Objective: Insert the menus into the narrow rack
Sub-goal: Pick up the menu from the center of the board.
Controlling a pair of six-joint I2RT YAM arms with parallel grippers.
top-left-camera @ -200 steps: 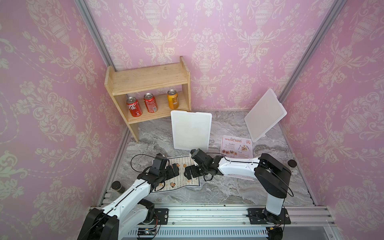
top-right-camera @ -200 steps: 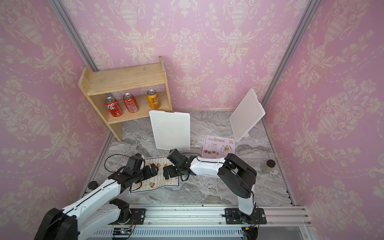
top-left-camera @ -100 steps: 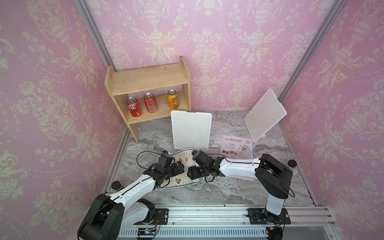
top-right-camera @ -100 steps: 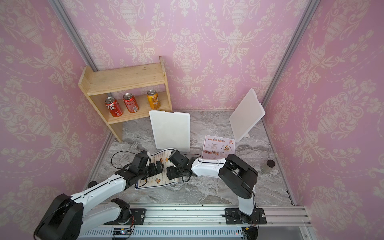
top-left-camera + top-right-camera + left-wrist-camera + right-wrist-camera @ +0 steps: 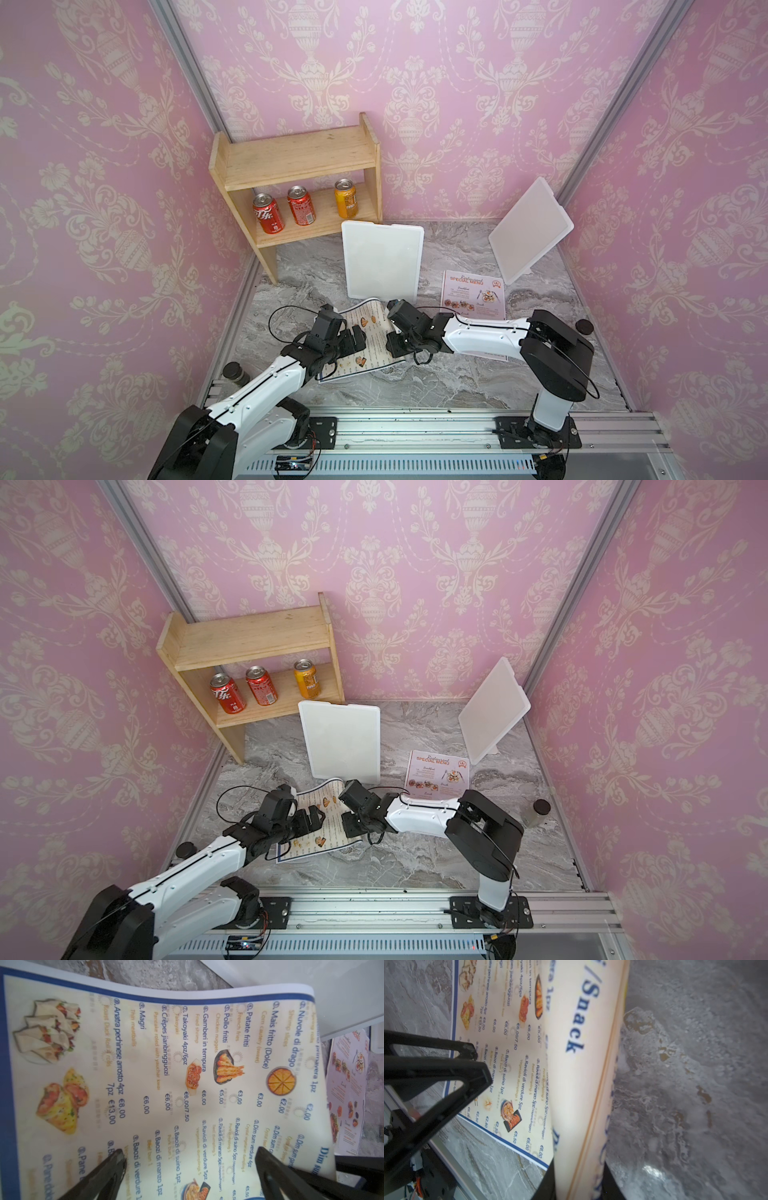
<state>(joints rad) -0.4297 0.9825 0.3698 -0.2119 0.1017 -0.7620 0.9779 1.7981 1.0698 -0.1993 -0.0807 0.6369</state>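
Blue-bordered menu point(image 5: 374, 353) pinched by right claw point(image 5: 391, 347), left claw point(image 5: 190, 1151) spread wide above it

Glowing bright and even from overhead in both top views, throwing only faint, soft shadows on the marble tabletop point(image 5: 457, 374), darkening slightly toward the corners. In the right wrist view, blurring the heading of the blue-bordered menu point(image 5: 579, 1022) at twelve o'clock, glaring white off the marble at five o'clock
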